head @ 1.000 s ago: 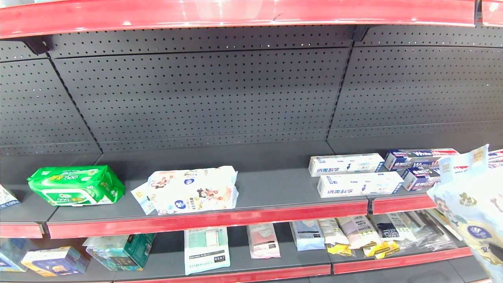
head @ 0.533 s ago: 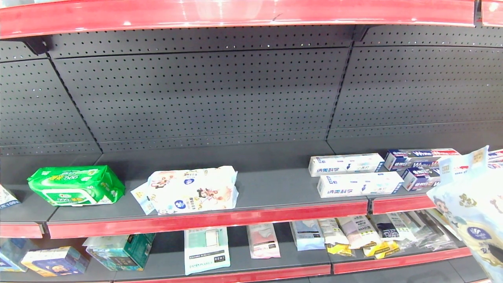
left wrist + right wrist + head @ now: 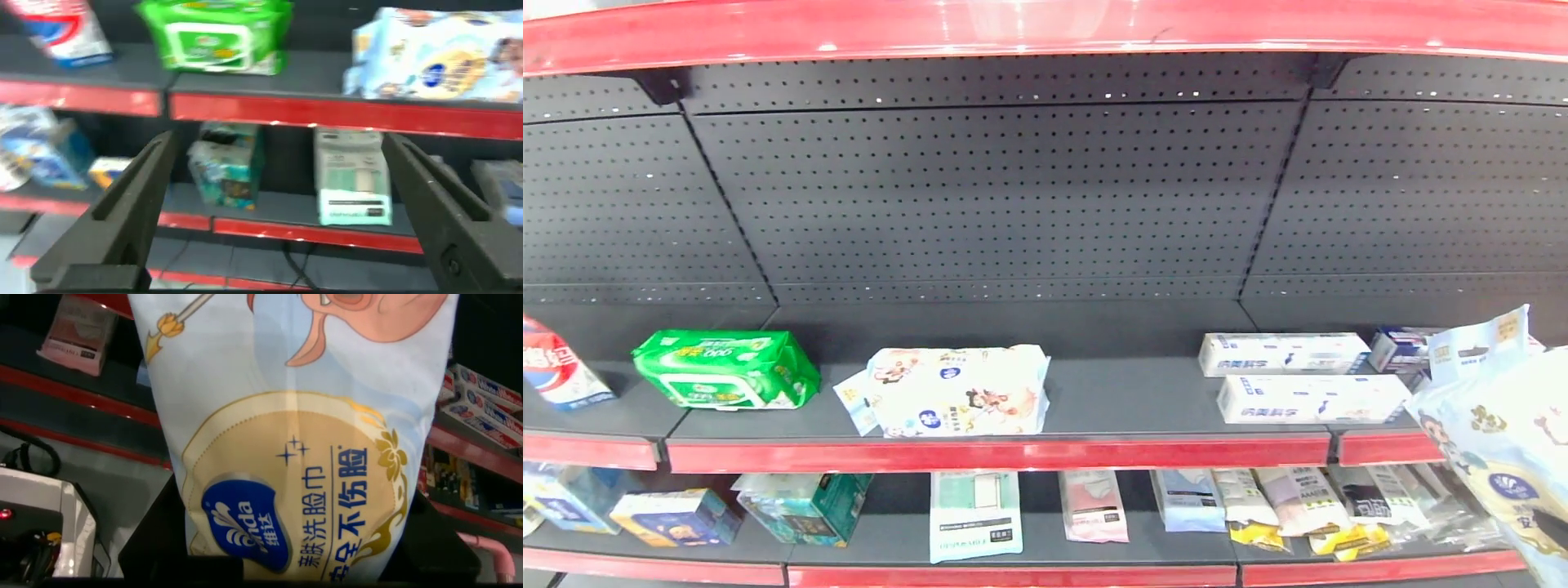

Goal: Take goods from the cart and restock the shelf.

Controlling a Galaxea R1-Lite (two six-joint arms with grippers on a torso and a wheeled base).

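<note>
"Two pincers to account for. What is the left one doing?"

"The left pincer (image 3: 278, 143) faces the shelf (image 3: 1127, 392) front. Its fingers are spread wide with nothing between them, so it has no part in this step that I can see."

"And along the middle board, from the left?"

"A red and white pack (image 3: 556, 371) is at the far end, then a green wipes pack (image 3: 727, 369). Next comes a cartoon-printed soft pack (image 3: 960, 392) lying on its side close to the red lip. After a bare stretch of board there are two white boxes (image 3: 1282, 354), one behind the other. Some blue boxes (image 3: 1401, 351) are just beyond them."

"Where is the item being restocked?"

"At the far right, in the air in front of the shelf. The right pincer (image 3: 298, 551) is clamped on the lower part of the held pack (image 3: 1499, 425), and its dark fingers show on either side of it. The print looks the same as on the cartoon-printed soft pack already on the board."

"So which step is this?"

"I judge it to be the carry: the pick is done and the placing has not begun. The next move calls for bringing the held pack left, past the boxes, and lifting it over the red lip. The right pincer then sets it on the bare stretch beside its twin before letting go."

"Any worry?"

"It is a soft bag held low, so the top may sag and brush the white boxes on the way in."
</note>
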